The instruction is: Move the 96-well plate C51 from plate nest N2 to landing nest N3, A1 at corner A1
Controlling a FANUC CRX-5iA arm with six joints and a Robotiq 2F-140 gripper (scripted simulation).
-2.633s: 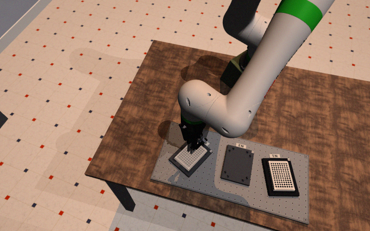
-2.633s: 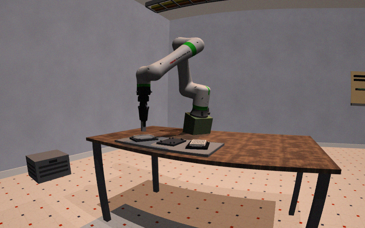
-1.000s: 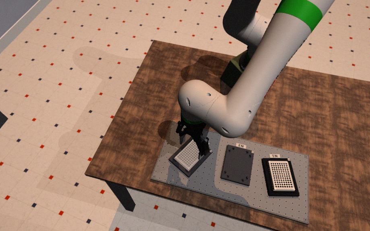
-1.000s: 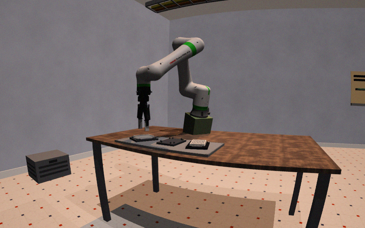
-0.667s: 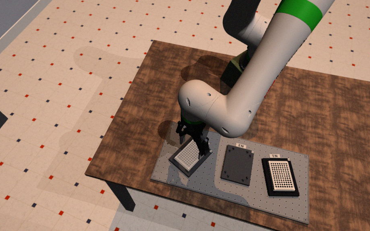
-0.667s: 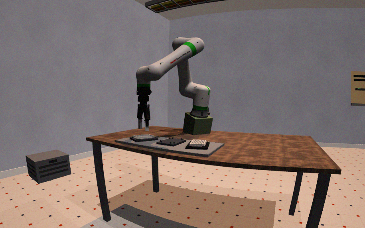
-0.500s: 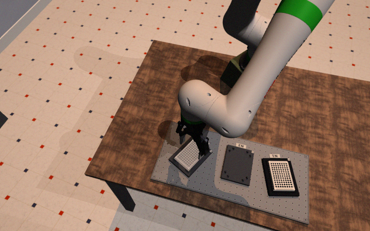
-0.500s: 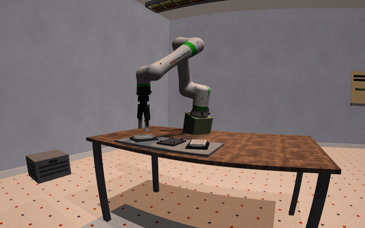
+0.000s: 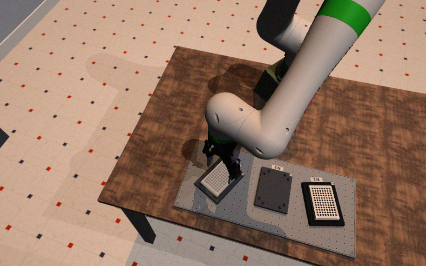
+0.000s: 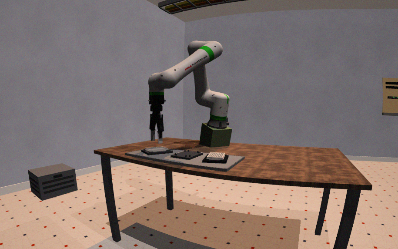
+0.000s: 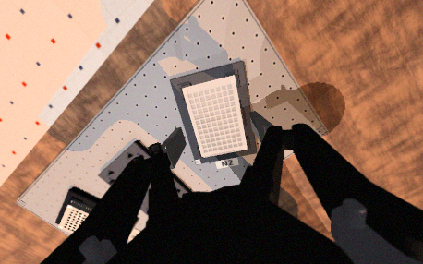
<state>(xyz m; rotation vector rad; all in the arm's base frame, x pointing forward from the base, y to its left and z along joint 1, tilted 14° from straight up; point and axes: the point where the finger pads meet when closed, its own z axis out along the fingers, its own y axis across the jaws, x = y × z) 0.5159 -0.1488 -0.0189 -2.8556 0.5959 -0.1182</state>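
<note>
The white 96-well plate C51 (image 9: 216,180) lies in the dark nest N2 (image 9: 204,188), set askew at the left end of the grey deck. In the wrist view the plate (image 11: 215,115) shows with the N2 label (image 11: 226,162) just in front of it. My gripper (image 9: 221,168) hangs open over the plate, fingers astride it and clear above it, as the side view (image 10: 156,137) shows. Nothing is between the fingers. The empty dark nest N3 (image 9: 273,189) is in the middle of the deck. Plate C15 (image 9: 323,202) sits in nest N1 at the right.
The grey perforated deck (image 9: 264,201) lies near the table's front edge. The robot's base block (image 10: 215,135) stands behind it on the wooden table. The arm's wrist (image 9: 251,125) hangs over the deck's back edge. N3 has small locator pins at its corners.
</note>
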